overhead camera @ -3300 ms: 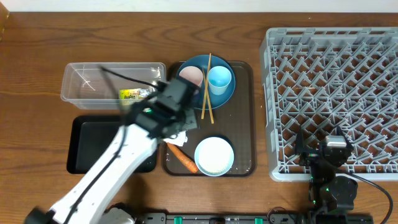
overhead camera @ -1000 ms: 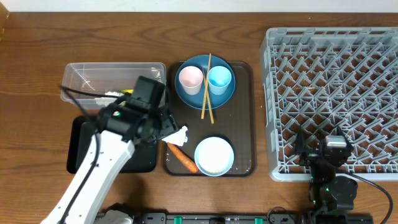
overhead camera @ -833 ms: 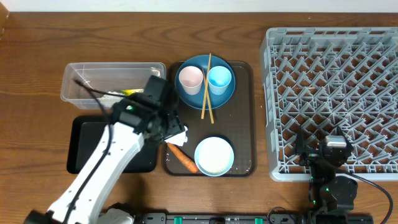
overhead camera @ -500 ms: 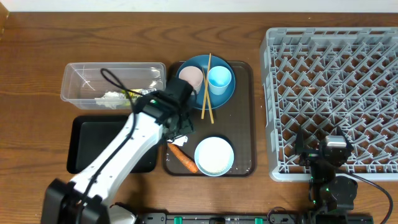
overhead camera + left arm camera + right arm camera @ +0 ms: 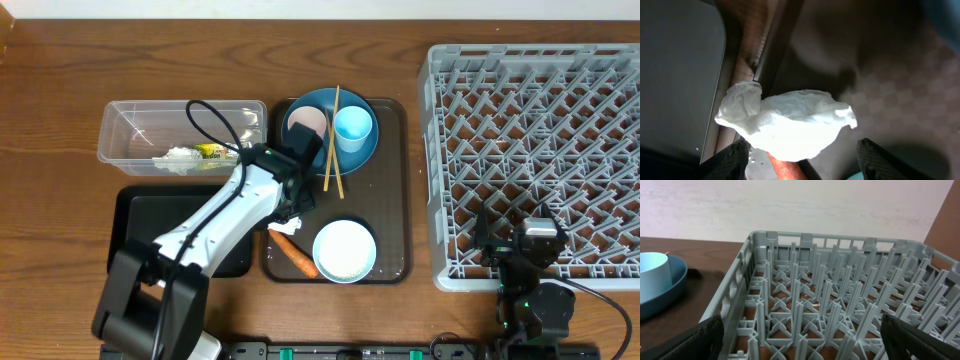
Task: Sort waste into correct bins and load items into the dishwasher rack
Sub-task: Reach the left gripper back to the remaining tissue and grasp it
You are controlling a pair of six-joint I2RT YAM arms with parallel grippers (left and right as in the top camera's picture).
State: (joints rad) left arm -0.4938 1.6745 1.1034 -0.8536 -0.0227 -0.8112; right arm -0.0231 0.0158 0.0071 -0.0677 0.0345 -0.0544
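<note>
Left tool (image 5: 290,200) (image 5: 802,162): fingers spread wide, pinching nothing; it hangs low over the left rim of the brown tray, one finger to each side of the napkin.
Napkin (image 5: 290,218) (image 5: 790,122): crumpled and white, draped across the brown tray's left rim, with one lobe over the strip of table beside the black tray.
Carrot (image 5: 293,252) (image 5: 785,167): on the brown tray, its upper end tucked under the napkin, pointing toward the near edge of the table.
Bowl (image 5: 344,250): upright, white inside, at the near end of the brown tray, just right of the carrot.
Brown tray (image 5: 395,200): in the middle of the table.
Plate (image 5: 362,155): blue, at the far end of the brown tray.
Pink cup (image 5: 308,122): upright on the plate, partly hidden by the left arm.
Light-blue cup (image 5: 353,127) (image 5: 654,272): upright on the plate, just right of the pink cup.
Chopsticks (image 5: 331,140): laid between the two cups, ends reaching off the plate.
Black tray (image 5: 140,235) (image 5: 680,75): left of the brown tray, toward the near edge.
Clear tub (image 5: 130,130): behind the black tray, toward the far edge.
Wrapper (image 5: 210,152): yellow-green, inside the clear tub, with a white clump (image 5: 178,157) just beside it.
Rack (image 5: 540,150) (image 5: 815,305): grey, filling the right side of the table.
Right tool (image 5: 527,240) (image 5: 805,340): fingers spread wide with nothing between them, at the rack's near edge.
Table (image 5: 60,100): brown wood.
</note>
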